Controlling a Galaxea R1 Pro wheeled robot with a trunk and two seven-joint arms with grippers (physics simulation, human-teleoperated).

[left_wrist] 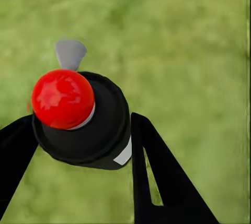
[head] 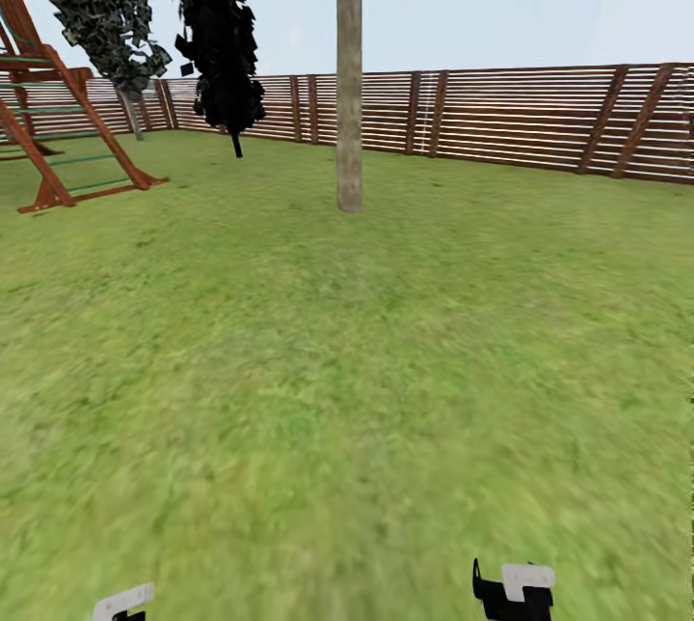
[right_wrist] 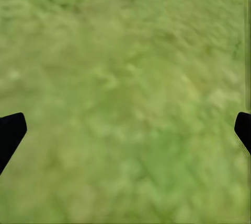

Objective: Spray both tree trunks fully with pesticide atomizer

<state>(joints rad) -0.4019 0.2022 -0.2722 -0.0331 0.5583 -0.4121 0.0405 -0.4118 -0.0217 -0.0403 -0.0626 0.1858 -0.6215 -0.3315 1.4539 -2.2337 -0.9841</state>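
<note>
While the head camera faced the green garden lawn [head: 347,390], a thick, pale grey-brown tree trunk [head: 349,71] stood upright mid-lawn, its jagged green crown cut off at the top. Far left of that trunk stood a reddish-brown wooden climbing frame with green rungs [head: 58,129]. Between the frame and the trunk rose a narrow, black-leaved tree [head: 220,33]. Behind the trunk, a reddish-brown horizontal-slat wooden fence [head: 540,120] ran off to the right.

Well in front of the trunk and to its left, the left gripper [head: 120,604] peeked in at the picture's lower edge. In the left wrist view this gripper [left_wrist: 81,125] was clenched around the pesticide atomizer [left_wrist: 99,130], a dark round bottle with a pale label patch, a glossy red ball top and a grey nozzle piece, both black fingers [left_wrist: 151,161] touching its sides above the grass. To the trunk's right, equally near the camera, the right gripper [head: 511,590] was released, its tips spread wide over bare grass in its wrist view [right_wrist: 125,130].
</note>
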